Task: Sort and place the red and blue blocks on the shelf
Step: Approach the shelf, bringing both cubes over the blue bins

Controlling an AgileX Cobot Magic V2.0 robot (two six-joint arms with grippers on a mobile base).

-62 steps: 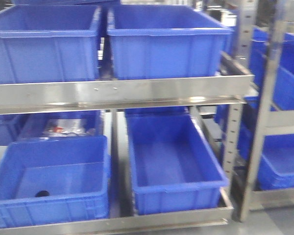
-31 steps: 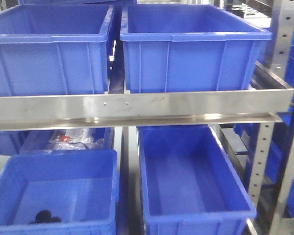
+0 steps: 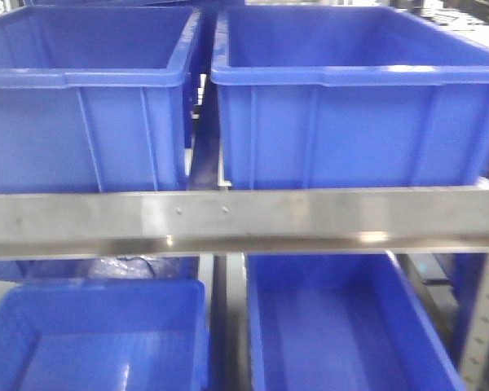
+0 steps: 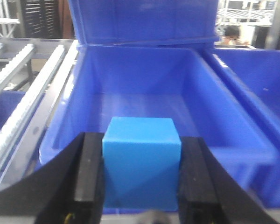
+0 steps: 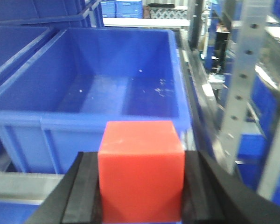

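In the left wrist view my left gripper (image 4: 141, 172) is shut on the light blue block (image 4: 141, 161), held in front of an open blue bin (image 4: 140, 93). In the right wrist view my right gripper (image 5: 141, 179) is shut on the red block (image 5: 141, 170), facing another open blue bin (image 5: 107, 88) above the shelf's steel rail (image 5: 18, 186). The front-facing view shows the shelf rail (image 3: 244, 220) close up, with two blue bins (image 3: 350, 98) on the upper tier and two more (image 3: 334, 326) below. Neither gripper nor block shows in that view.
Roller tracks (image 4: 18, 98) run left of the bin in the left wrist view. A perforated steel upright (image 5: 240, 70) stands right of the bin in the right wrist view. A crumpled plastic bag (image 3: 126, 267) lies behind the lower left bin.
The front-facing view has closed in on the shelf: the bins and rail now loom larger and the rail sits lower in frame.
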